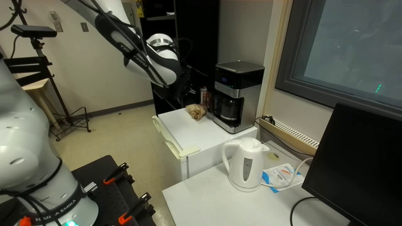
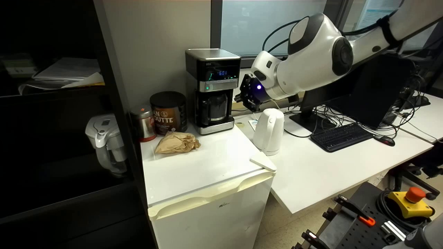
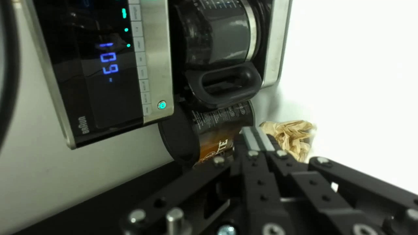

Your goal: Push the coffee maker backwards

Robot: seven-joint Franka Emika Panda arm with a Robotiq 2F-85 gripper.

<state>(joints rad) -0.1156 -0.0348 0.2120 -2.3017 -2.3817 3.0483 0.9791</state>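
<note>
The jaws, together, hang in front of the maker (image 2: 217,85); we should push squarely, missing its carafe (image 3: 228,40).

A pale wall (image 1: 100,62) met a beige floor (image 1: 122,131) along a dark skirting (image 1: 125,108). A dark-framed window (image 1: 351,47) was set above a white desk (image 1: 201,201). Beside the desk stood a white fridge (image 2: 207,216), and just beyond its other side rose black shelves (image 2: 59,203).
</note>
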